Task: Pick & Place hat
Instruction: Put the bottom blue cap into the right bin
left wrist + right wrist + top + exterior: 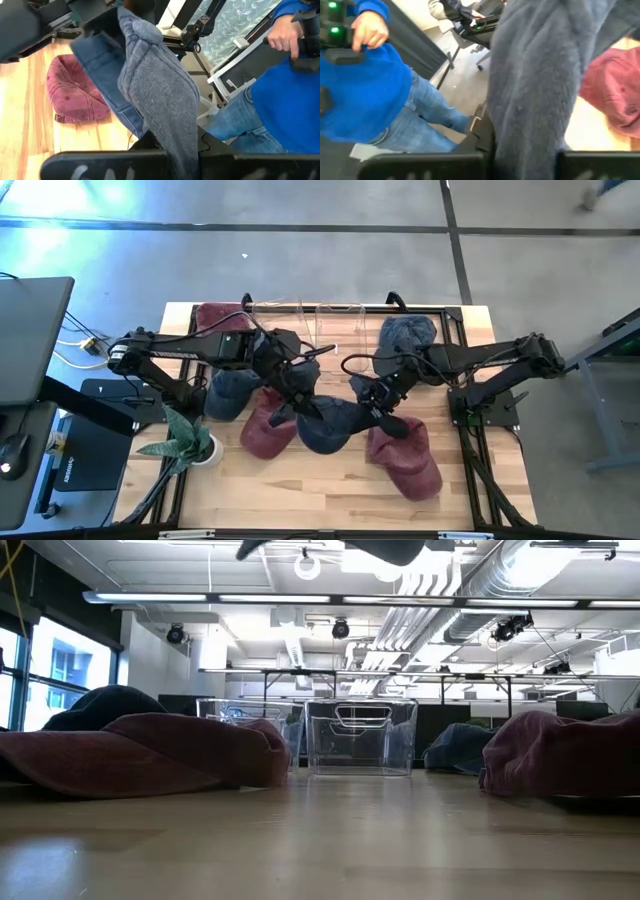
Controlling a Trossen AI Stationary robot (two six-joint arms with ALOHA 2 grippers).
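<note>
high view shows both dark arms meeting over the middle of the wooden table [300, 490], each clenched on the same dark blue soft fabric cap [325, 423], which hangs stretched between them above the boards. the left gripper [296, 402] pinches the cap's left edge and the right gripper [385, 415] pinches its right edge, so the cap sits directly between the two sets of fingers. in the wrist views the cloth drapes in folds straight out of each jaw, limp and bunched. the cap looks light, floppy and not fragile; it will sag and swing when moved, and the knit-like surface should not slip readily. a firmer hold would likely be at the stiffer brim or a seam rather than loose crown cloth. a maroon cap [268, 425] lies just beside it, and clear plastic bins [305, 320] stand at the far edge.
</note>
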